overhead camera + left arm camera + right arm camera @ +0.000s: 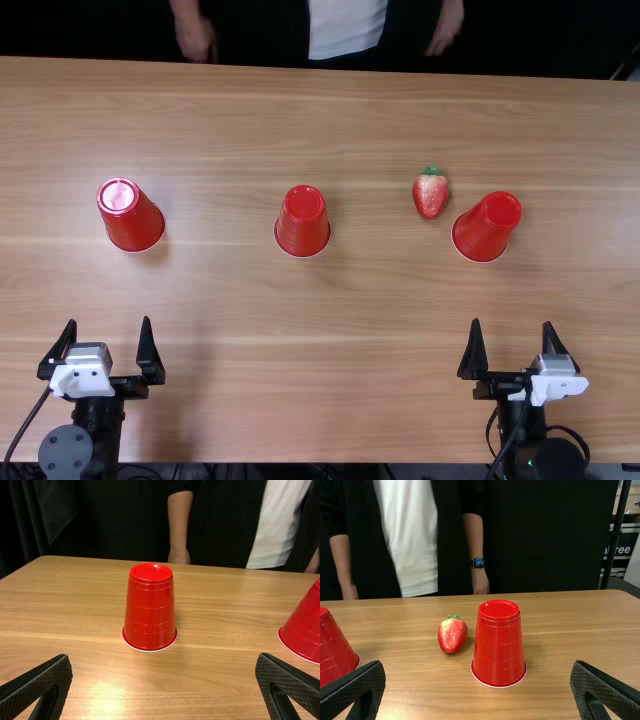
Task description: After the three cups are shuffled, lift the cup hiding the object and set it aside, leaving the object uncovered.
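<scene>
Three red cups stand upside down in a row across the table: the left cup (128,215) (149,608), the middle cup (302,221) (306,626) (334,647) and the right cup (487,227) (498,643). A strawberry (431,192) (452,634) lies uncovered on the wood just left of the right cup, a small gap apart from it. My left gripper (108,350) (160,692) rests open near the front edge, in line with the left cup. My right gripper (512,352) (477,692) rests open near the front edge, in line with the right cup. Nothing sits between either pair of fingers.
A person stands behind the table's far edge (320,66), hands hanging off the table and touching nothing. Bare wood (320,330) stretches between the cup row and the grippers.
</scene>
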